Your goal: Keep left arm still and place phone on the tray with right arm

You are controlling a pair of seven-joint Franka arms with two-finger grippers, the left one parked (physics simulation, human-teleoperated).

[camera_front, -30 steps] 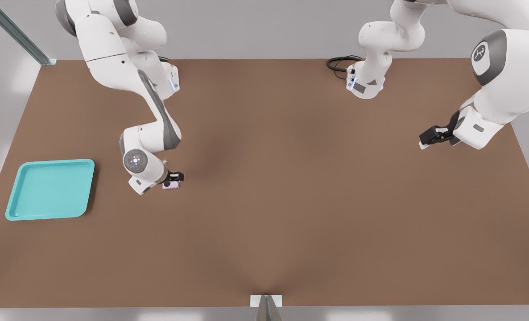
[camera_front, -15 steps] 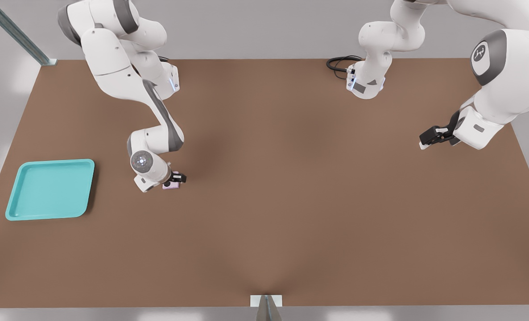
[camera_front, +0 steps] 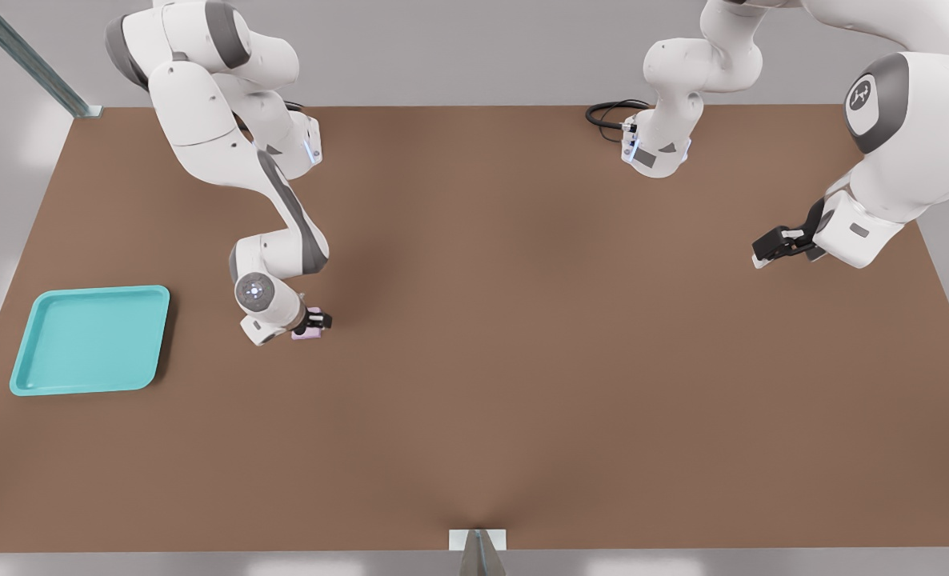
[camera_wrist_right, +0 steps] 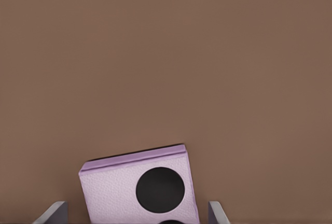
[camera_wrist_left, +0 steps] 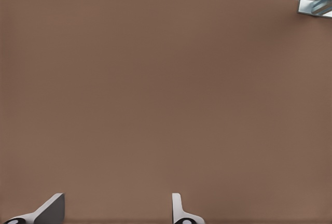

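Observation:
The pale pink phone [camera_front: 309, 334] lies flat on the brown table, to the front view's right of the turquoise tray [camera_front: 90, 344]. My gripper [camera_front: 313, 323] is low over the phone and covers most of it in the front view. In the right wrist view the phone [camera_wrist_right: 139, 187] shows one full black circle and the edge of a second. My gripper [camera_wrist_right: 136, 207] is open, with one grey fingertip [camera_wrist_right: 56, 209] on either side of the phone and a small gap at each side. The tray holds nothing.
The parked arm's gripper [camera_front: 778, 242] hangs over the table at the front view's right. A black cable [camera_front: 609, 114] lies at the far edge. A metal bracket [camera_front: 478, 546] sits at the near edge, and a metal beam [camera_front: 26, 58] runs at the far left corner.
My gripper has come down over the phone and its wrist has shifted slightly. Phone and tray have not moved.

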